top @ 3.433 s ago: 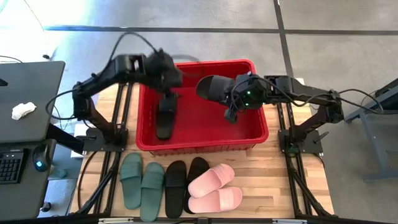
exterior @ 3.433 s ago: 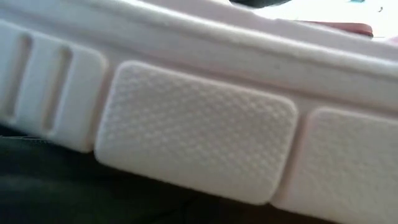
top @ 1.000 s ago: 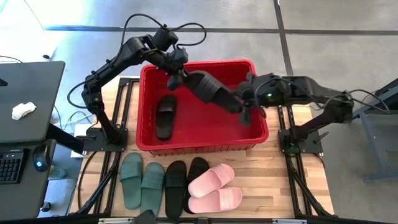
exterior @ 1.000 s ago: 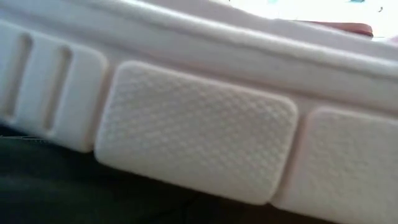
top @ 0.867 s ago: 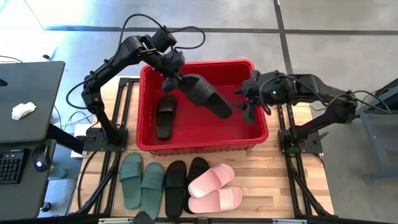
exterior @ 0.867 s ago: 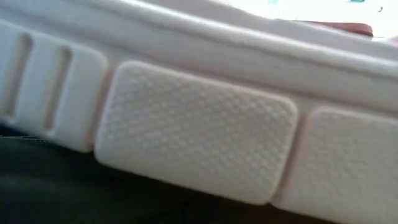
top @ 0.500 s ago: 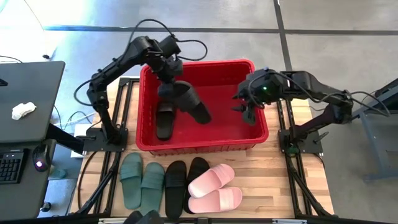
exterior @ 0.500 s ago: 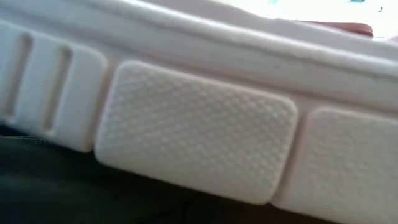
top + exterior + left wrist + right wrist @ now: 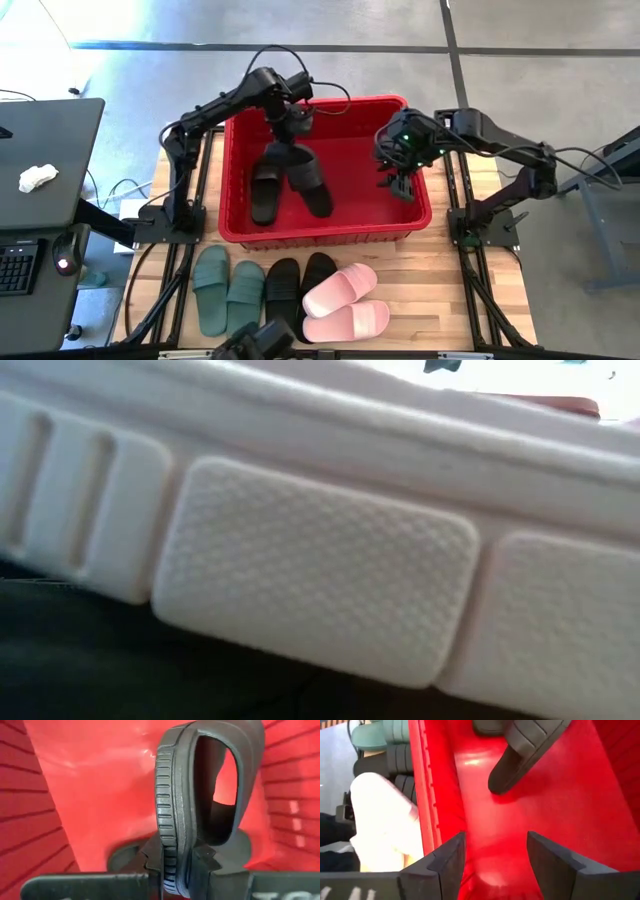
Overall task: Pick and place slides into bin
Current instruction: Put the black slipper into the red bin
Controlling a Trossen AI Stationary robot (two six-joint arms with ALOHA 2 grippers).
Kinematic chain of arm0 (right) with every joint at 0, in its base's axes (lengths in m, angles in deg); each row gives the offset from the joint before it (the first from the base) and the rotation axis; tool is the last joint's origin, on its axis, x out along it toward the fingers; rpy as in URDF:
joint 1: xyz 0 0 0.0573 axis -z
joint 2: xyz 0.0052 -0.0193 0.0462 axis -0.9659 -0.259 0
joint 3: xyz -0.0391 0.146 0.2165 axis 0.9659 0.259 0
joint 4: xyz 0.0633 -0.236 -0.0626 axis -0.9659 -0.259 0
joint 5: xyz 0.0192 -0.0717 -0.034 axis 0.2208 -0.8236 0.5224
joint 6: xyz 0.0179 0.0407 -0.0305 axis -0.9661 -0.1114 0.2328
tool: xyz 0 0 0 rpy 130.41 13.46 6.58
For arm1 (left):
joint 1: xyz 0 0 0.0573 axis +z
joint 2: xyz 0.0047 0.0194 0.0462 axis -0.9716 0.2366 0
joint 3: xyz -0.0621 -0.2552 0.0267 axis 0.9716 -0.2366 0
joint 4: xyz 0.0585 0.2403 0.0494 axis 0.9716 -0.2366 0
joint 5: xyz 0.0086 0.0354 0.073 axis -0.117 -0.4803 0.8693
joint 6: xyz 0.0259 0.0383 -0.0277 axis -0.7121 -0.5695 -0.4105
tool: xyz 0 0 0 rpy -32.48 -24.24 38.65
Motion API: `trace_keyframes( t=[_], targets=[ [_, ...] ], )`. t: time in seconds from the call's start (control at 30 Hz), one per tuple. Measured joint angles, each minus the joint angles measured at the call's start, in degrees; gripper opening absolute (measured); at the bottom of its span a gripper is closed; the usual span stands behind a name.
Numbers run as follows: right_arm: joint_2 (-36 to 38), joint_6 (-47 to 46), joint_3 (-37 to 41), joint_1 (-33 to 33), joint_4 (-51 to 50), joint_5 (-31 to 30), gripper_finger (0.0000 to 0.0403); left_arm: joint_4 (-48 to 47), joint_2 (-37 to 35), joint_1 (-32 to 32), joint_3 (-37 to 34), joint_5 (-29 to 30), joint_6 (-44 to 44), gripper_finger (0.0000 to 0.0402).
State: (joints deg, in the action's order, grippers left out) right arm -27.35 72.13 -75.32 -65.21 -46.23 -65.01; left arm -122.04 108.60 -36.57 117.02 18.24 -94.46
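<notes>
I read the left gripper (image 9: 285, 140) as pinched on the sole edge of a black slide (image 9: 305, 180), fingers pressed either side of the ribbed rim in the left wrist view (image 9: 172, 835), strap arching away above them. That slide hangs tilted inside the red bin (image 9: 232, 170), its low end down near the floor, just beside a second black slide (image 9: 265, 190) that lies flat by the bin's left wall; from above I cannot tell whether the two touch. The bin's right half shows bare red floor, open room. The right gripper (image 9: 398, 178) sits over the bin's right side, close to the right wall, fingers spread and holding nothing; its wrist view shows both dark fingers (image 9: 447, 857) apart over the red floor, with the bin wall running alongside. Outside the bin's front rim, on the wooden table (image 9: 450, 290), I see the rest of the slides in a row: the sage green pair (image 9: 227, 290) at left, a black pair (image 9: 298, 290) in the middle, the pale pink pair (image 9: 345, 305) at right, the pink ones angled and lying against each other. The low view is filled by a pale textured sole (image 9: 310, 570) right at the lens. A dark desk (image 9: 40, 160) stands left of the table.
</notes>
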Motion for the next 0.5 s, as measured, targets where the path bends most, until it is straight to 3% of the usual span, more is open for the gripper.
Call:
trace_keyframes(
  t=[0.17, 0.5],
  targets=[
    [-0.60, 2.63, 0.00, 1.87, 0.08, 2.41, 0.0199, 0.07, 2.30, -0.01, 0.00, 5.16, -4.48, 0.0035],
    [-2.98, 6.27, 0.00, 3.26, -1.16, 7.58, 0.0199, 0.39, 4.19, 0.13, 0.11, 6.25, -12.78, 0.0034]
  ],
)
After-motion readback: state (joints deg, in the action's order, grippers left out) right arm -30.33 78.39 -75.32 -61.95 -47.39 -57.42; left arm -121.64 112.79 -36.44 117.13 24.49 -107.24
